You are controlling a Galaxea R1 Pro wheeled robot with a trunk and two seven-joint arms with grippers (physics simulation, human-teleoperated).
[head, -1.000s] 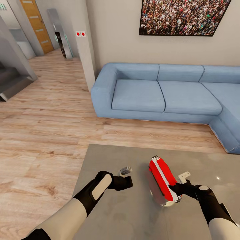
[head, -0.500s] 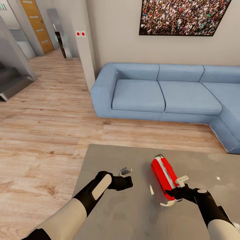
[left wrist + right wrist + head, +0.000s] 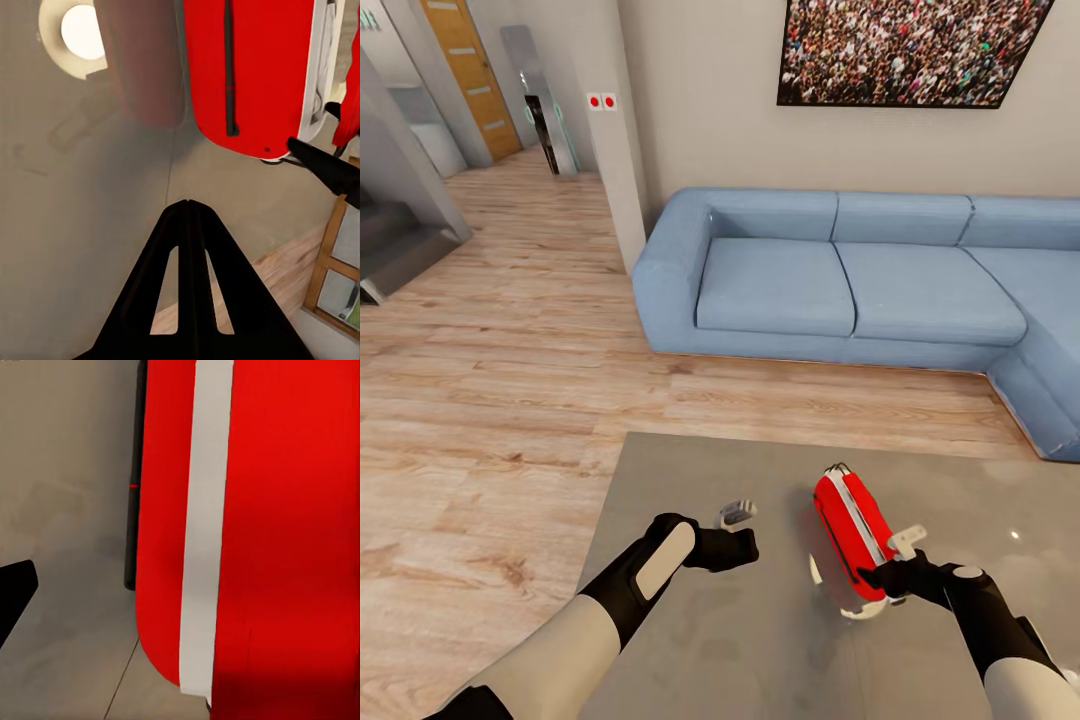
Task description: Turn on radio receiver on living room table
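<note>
Radio receiver (image 3: 851, 537) sits on the grey worktop (image 3: 690, 640), right of centre from my head camera, standing on edge with its long side running away from me. Bright red shell, a white trim band along its length, rounded corners. Pale ring of reflection on the glossy top under its near end.

Left wrist camera: red face of the radio receiver (image 3: 259, 71) with a thin dark rod running along it, white edge to one side, red reflection in the worktop beside it. My left tool (image 3: 189, 225) has its two dark fingers pressed together at the tips, holding nothing, apart from the radio.

Right wrist camera: radio receiver (image 3: 285, 532) very close, red with the white band, dark strip along its far edge. My right tool (image 3: 890, 572) is at the radio's near end; I cannot tell whether its fingers are apart or together.

Blue sofa (image 3: 840, 285) beyond the worktop; crowd picture (image 3: 910, 50) on the wall.
</note>
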